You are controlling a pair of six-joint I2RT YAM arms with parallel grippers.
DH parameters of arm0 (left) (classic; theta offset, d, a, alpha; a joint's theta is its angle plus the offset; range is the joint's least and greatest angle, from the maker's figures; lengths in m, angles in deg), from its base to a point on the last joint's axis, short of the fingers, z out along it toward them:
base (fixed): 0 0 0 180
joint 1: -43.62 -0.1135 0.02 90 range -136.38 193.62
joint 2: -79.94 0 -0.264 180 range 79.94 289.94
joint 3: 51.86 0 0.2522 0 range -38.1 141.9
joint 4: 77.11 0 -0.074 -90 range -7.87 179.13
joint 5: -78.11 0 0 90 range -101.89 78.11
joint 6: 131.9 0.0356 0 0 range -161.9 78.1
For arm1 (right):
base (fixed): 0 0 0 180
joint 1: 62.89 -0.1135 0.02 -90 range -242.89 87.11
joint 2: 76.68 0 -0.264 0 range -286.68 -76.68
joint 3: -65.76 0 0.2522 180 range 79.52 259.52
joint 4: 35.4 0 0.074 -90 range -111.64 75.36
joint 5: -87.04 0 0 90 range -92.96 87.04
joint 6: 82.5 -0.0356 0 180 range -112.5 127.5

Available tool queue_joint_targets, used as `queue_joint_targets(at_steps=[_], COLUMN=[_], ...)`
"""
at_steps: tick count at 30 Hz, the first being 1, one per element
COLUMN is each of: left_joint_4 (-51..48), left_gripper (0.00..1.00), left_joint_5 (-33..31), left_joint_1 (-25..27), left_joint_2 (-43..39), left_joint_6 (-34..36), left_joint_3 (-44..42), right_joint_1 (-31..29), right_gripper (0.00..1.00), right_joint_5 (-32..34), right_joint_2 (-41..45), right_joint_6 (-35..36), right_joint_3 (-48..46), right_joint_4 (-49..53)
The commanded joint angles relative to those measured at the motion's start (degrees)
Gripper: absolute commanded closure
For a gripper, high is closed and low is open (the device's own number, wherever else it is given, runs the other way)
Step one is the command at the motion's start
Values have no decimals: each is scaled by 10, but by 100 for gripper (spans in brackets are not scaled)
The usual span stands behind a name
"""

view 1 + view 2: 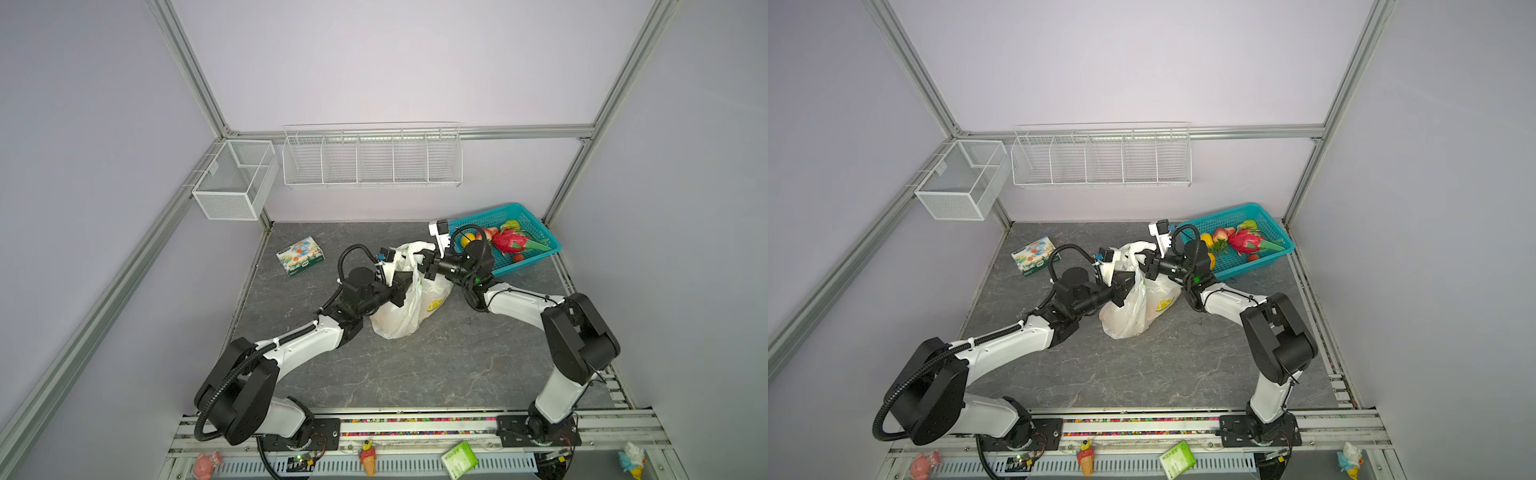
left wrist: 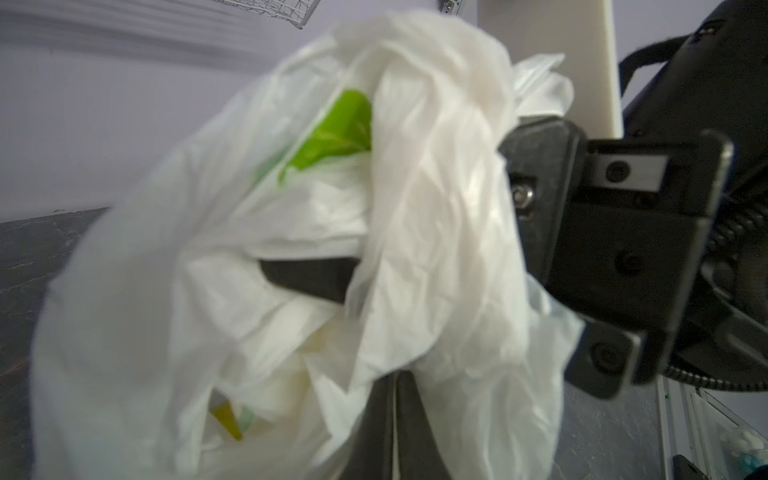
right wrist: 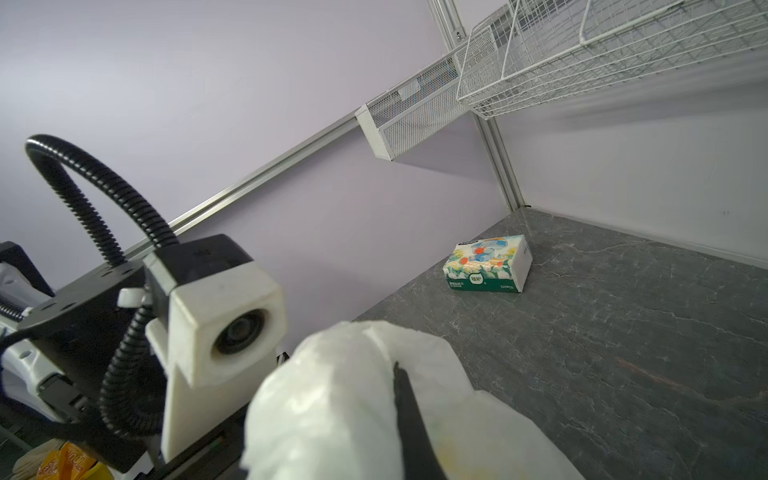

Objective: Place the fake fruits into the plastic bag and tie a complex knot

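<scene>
1. Sitting mid-way across the table (image 1: pixel 415 374), slightly toward its far edge: the plastic bag (image 1: pixel 399 320).
2. Left gripper (image 1: pixel 405 291) and right gripper (image 1: pixel 428 266) both clenched on its bunched top.
3. Fake fruits (image 1: pixel 509 243) are in the teal basket (image 1: pixel 523 264), far right corner.

The box (image 3: pixel 488 264) is showing a green badge reading "植护" on its front face, with "320PCS" printed at that face's lower corner; the small line beside the badge is blurring out.

A plastic bag (image 1: pixel 397 311) stands at the middle of the table (image 1: pixel 374 374), with a cardboard box (image 1: pixel 300 255) behind it to the left. Behind it to the right, fake fruits (image 1: pixel 509 242) lie in a basket (image 1: pixel 486 218) at the table's back corner.
</scene>
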Motion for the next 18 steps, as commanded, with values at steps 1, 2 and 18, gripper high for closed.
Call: queue_joint_targets(at_steps=[1,2,18], left_joint_4=[57,56,1], left_gripper=[87,84,60], left_joint_5=[6,8,55], left_joint_1=[3,3,-47], left_joint_2=[5,5,-108], left_joint_6=[-11,-7,64], left_joint_3=[0,-4,-83], right_joint_1=[-5,-5,0], right_gripper=[93,93,93], right_joint_5=[-27,-32,-101], right_joint_2=[26,26,22], right_joint_6=[-21,-21,9], right_joint_3=[-12,-14,-10], right_joint_4=[-48,-53,-50])
